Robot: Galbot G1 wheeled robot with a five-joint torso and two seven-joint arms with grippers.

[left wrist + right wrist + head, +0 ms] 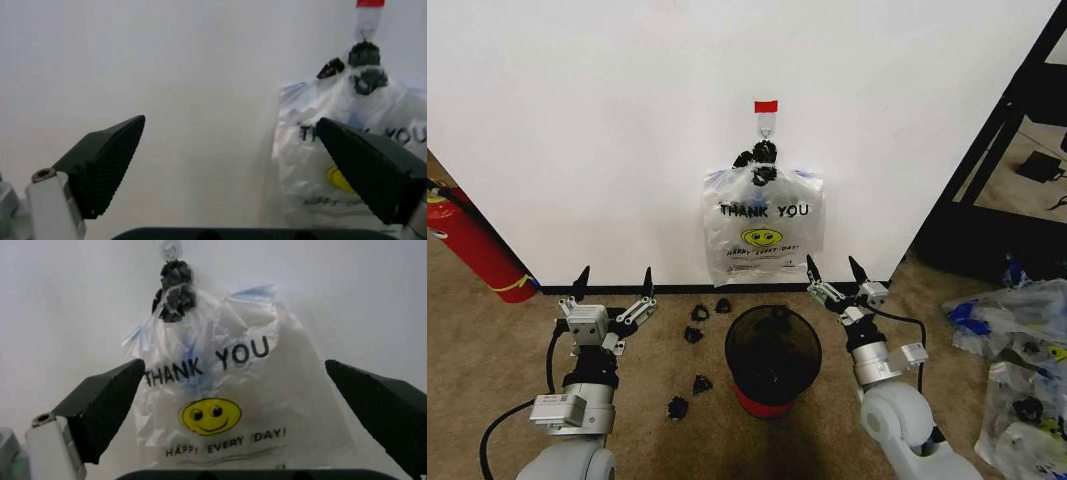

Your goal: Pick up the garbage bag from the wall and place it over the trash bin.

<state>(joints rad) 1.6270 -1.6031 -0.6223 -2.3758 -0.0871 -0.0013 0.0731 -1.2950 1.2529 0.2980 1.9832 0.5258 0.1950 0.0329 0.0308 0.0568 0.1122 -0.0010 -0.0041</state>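
Observation:
The garbage bag [763,225] hangs flat on the white wall [607,120] from a small metal hook [767,127] under a red tape strip. It is translucent white with "THANK YOU" and a yellow smiley; black clips hold its top. The trash bin [773,356], black mesh with a red base, stands on the carpet right below it. My left gripper [614,284] is open, raised and left of the bin, facing bare wall with the bag [347,160] off to one side. My right gripper [837,270] is open by the bag's lower right corner, the bag [220,395] centred between its fingers.
Several small black clips [697,335] lie on the carpet left of the bin. A red fire extinguisher [472,245] leans at the far left. A black shelf frame [997,150] stands to the right, with a heap of similar plastic bags [1022,370] on the floor beside it.

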